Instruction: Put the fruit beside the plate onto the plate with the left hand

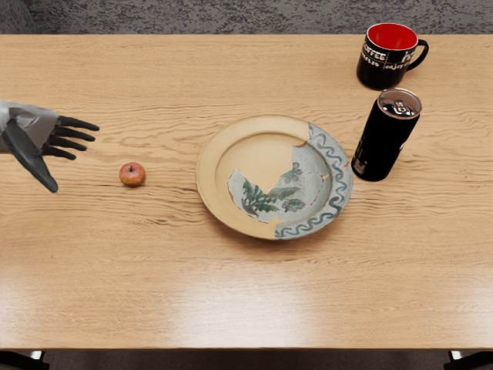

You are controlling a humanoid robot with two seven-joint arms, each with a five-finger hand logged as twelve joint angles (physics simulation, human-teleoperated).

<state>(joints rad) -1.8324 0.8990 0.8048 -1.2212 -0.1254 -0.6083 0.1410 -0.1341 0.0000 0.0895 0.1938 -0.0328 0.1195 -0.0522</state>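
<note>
Nothing done yet: small round red apple (132, 174) sits on the wood-grain table (246, 293), near the plate's (219, 166) left rim, not touching. Left hand (42, 142) further left of the apple, fingers spread, holding nothing. Grasp and transfer remain. Plate is shallow glazed ceramic, patchy blue pattern.
</note>
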